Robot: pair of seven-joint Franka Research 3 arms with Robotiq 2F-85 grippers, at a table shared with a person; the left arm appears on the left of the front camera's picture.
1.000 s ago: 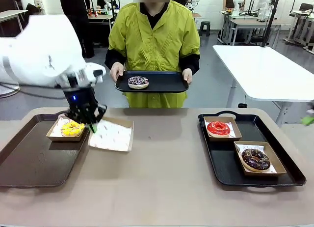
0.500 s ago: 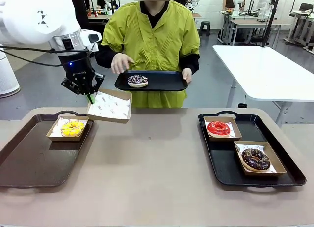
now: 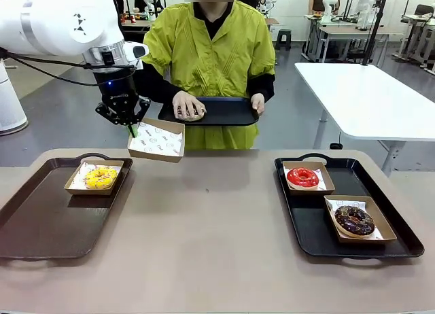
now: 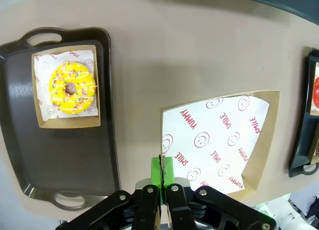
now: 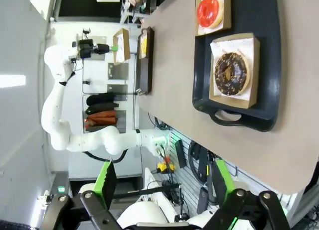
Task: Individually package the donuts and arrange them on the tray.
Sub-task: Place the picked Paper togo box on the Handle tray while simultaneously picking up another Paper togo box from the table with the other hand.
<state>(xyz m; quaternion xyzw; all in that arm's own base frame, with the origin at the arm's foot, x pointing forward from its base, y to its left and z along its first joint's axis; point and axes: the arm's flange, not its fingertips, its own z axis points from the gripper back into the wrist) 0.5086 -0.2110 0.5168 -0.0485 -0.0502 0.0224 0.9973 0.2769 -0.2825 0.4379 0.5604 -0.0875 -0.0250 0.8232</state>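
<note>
**A:** How far along are you, going by what's on the surface [image 3: 217, 219]?

**B:** Three of your four donuts look packaged. The yellow-iced donut [image 3: 100, 177] sits in its paper-lined box on the brown tray [image 3: 47, 225] at your left. The glossy red donut [image 3: 303, 177] and the chocolate donut with sprinkles [image 3: 354, 220] each sit in a box on the black tray [image 3: 312, 242] at your right.

**A:** And the fourth?

**B:** The dark donut with white-purple sprinkles [image 3: 192, 114] lies unboxed on the small black tray the person holds [image 3: 228, 112] at the far side. The person's hand [image 3: 188, 104] rests over it, so you can see only part of it.

**A:** What are your arms doing?

**B:** Your left gripper [image 3: 132, 129] has its fingers pinched tight on the left edge of an empty paper-lined box [image 3: 157, 140], held in the air, tilted, just below and beside the person's tray. The left wrist view shows the green pads [image 4: 162, 171] clamped on the box rim with the printed liner bare. Your right gripper [image 5: 162, 182] has its fingers spread wide with nothing between them, well clear of the black tray.

**A:** So what's left?

**B:** I'd judge that the last donut has to go into the box you're offering, then that box must be set down on a tray. The brown tray has the most free room, so you'd likely finish there.
</note>
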